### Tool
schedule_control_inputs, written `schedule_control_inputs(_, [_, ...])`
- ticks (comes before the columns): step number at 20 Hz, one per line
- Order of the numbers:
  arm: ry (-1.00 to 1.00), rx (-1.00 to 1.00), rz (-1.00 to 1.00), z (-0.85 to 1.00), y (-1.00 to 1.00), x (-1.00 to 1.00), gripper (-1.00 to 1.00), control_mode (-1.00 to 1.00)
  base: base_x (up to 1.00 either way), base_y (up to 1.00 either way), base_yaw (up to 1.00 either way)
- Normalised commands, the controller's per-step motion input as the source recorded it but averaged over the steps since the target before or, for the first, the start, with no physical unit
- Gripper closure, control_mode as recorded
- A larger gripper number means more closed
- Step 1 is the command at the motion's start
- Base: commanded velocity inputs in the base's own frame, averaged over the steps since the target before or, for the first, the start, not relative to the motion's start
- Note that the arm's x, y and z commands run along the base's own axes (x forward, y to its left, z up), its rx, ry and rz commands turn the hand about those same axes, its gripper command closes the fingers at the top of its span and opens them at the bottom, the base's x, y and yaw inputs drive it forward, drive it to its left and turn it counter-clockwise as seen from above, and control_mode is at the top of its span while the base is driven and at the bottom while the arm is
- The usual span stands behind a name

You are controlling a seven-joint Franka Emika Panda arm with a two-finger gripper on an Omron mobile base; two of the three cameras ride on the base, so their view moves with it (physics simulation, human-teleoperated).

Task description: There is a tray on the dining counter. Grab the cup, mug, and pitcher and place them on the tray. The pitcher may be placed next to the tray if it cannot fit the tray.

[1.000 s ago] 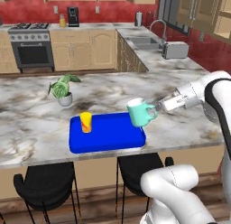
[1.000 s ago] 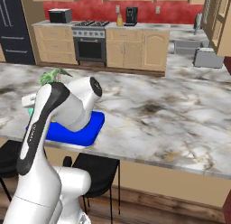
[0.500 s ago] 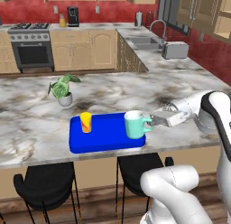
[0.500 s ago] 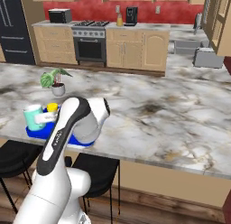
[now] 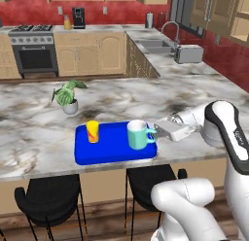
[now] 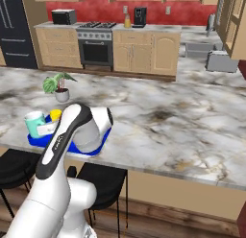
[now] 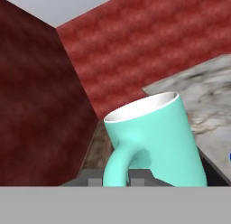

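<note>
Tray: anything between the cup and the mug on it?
Nothing. In the left base view the stretch of tray between the cup and the mug is bare blue.

Arm reaches low and forward from the base, elbow bent high, forearm angled down, wrist near level. Claw (image 5: 156, 130) points sideways, jaws nearly closed, clamped on the mug (image 5: 138, 134) handle. In the hand view the mug (image 7: 155, 139) sits tilted.
</note>
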Motion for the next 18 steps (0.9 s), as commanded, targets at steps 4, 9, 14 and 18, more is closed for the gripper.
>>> schedule_control_inputs(4, [0.0, 0.0, 0.0, -0.02, 0.37, 0.26, 1.0, -1.0, 0.0, 0.0, 0.0])
schedule_control_inputs(9, [0.01, 0.0, 0.01, -0.1, 0.28, 0.2, 1.0, -1.0, 0.0, 0.0, 0.0])
schedule_control_inputs(14, [0.06, 0.0, 0.02, -0.29, 0.36, 0.33, 1.0, -1.0, 0.0, 0.0, 0.0])
schedule_control_inputs(18, [0.07, 0.0, 0.02, -0.4, 0.19, 0.35, 1.0, -1.0, 0.0, 0.0, 0.0])
